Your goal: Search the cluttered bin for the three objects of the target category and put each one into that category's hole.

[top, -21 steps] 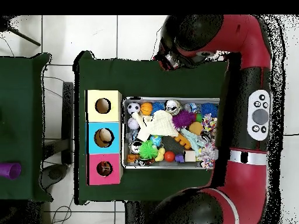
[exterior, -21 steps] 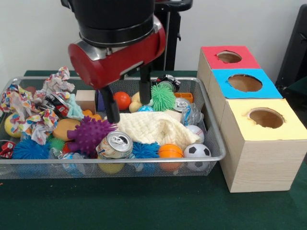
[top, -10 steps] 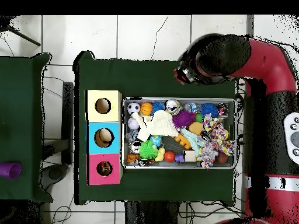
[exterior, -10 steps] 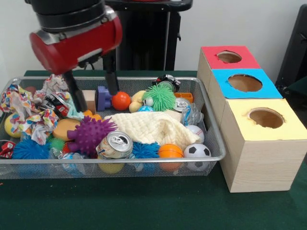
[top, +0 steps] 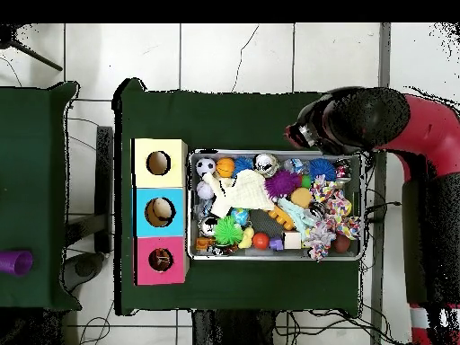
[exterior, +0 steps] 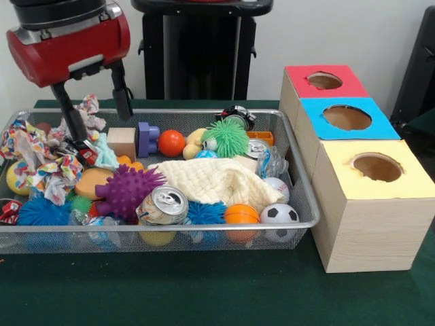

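Note:
A wire bin (exterior: 299, 185) holds a jumble: a purple spiky ball (exterior: 126, 190), a green spiky ball (exterior: 228, 138), a drink can (exterior: 164, 204), a cream cloth (exterior: 216, 180), an orange ball (exterior: 172, 142), a soccer ball (exterior: 279, 214) and a wooden block (exterior: 122, 142). My gripper (exterior: 102, 128) hangs open and empty over the bin's left end, above a crushed can (exterior: 81, 146) and crumpled patterned cloth (exterior: 37, 159). To the right stand three boxes with round holes: red (exterior: 323, 81), blue (exterior: 346, 117), yellow (exterior: 376, 167). In the overhead view the arm (top: 377, 126) covers the gripper.
A purple block (exterior: 145, 138), a blue spiky ball (exterior: 39, 210), an orange striped ball (exterior: 241, 214) and a baseball (exterior: 275, 185) also lie in the bin (top: 274, 153). The boxes (top: 159, 210) touch the bin's end. A purple object (top: 13, 262) lies on a side table.
The gripper has swung from over the bin's middle to its left end, staying open and empty. Nothing in the bin has moved.

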`<move>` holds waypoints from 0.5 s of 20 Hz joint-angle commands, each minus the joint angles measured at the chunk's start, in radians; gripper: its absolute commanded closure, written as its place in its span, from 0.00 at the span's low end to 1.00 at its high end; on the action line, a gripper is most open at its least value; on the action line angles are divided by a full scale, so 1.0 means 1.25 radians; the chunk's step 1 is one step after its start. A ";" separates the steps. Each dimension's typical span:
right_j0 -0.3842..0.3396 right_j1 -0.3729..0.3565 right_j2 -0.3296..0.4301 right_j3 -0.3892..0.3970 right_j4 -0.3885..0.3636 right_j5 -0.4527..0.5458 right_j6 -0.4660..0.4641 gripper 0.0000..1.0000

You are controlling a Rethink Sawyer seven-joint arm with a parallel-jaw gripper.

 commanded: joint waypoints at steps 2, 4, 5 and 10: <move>-0.019 -0.096 -0.059 0.254 0.035 -0.100 0.143 0.00; -0.025 -0.121 -0.069 0.298 0.047 -0.130 0.160 0.00; -0.026 -0.131 -0.072 0.313 0.051 -0.143 0.165 0.00; -0.030 -0.166 -0.088 0.367 0.067 -0.189 0.173 0.00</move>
